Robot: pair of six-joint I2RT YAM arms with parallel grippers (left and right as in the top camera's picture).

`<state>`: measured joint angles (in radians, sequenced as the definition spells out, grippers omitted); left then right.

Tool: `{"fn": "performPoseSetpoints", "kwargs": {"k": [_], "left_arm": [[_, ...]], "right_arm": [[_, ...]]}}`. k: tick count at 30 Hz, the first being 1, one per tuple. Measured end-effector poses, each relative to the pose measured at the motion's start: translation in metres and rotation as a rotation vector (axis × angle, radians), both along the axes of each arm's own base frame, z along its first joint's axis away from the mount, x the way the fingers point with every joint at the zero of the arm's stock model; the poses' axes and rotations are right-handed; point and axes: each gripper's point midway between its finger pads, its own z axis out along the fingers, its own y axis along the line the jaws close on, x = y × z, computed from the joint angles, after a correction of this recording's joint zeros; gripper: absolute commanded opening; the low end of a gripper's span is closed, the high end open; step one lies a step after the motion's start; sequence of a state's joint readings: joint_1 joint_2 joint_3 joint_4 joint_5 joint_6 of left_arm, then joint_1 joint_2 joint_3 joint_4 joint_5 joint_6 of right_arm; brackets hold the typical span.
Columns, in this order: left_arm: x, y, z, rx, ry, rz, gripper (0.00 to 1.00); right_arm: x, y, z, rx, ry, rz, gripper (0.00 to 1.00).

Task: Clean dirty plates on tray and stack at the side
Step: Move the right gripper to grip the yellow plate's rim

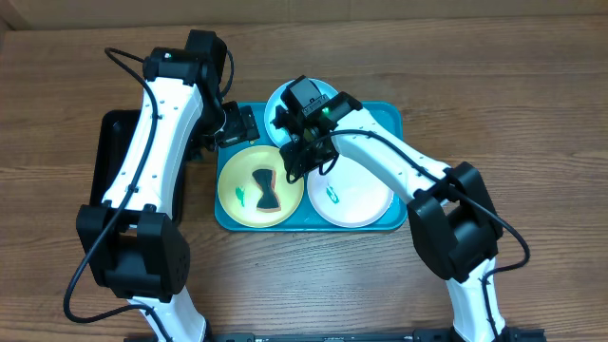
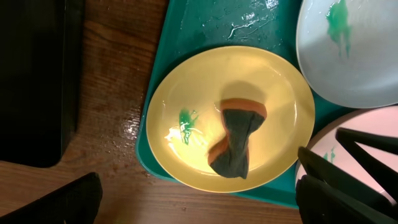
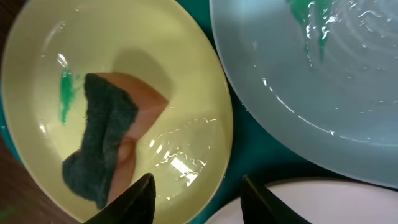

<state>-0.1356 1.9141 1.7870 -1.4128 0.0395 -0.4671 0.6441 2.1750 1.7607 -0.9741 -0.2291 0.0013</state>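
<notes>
Overhead: tray (image 1: 388,118) sits mid-worktop (image 1: 532,95), all three plates on it, none stacked.
- Blue plate (image 1: 282,95) at 12 o'clock of the tray, partly hidden under the right arm.
- Yellow plate (image 1: 236,176) at 8 o'clock.
- White plate (image 1: 356,198) at 4 o'clock.

Green smear (image 2: 185,124) sits at 9 o'clock on the yellow plate. The blue and white plates carry green marks too. Sponge (image 1: 265,188) lies at the yellow plate's centre, dark side up, untouched by either tool.

Right tool (image 3: 199,199): fingers apart, holding nothing, over the yellow plate's 2 o'clock rim where it nears the blue plate.

Left tool (image 1: 237,123): fingers wide apart, empty, at 11 o'clock of the yellow plate by the tray's edge.

Black tray (image 1: 103,152) lies at 9 o'clock of the tray, on the worktop.
</notes>
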Motion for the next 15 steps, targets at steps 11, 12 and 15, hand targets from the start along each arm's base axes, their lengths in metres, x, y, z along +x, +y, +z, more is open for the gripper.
{"fn": "performPoseSetpoints", "kwargs": {"k": [11, 12, 15], "left_arm": [[-0.004, 0.001, 0.0, 0.002, 0.017, -0.003, 0.88], [-0.005, 0.001, 0.0, 0.003, 0.019, -0.004, 0.86], [-0.006, 0.001, -0.001, 0.003, 0.024, -0.004, 0.79]], "right_arm": [[-0.002, -0.002, -0.03, -0.032, 0.039, 0.003, 0.37], [-0.002, -0.002, -0.03, -0.031, 0.038, 0.004, 0.36], [0.0, -0.001, -0.03, -0.025, 0.029, 0.005, 0.3]]}}
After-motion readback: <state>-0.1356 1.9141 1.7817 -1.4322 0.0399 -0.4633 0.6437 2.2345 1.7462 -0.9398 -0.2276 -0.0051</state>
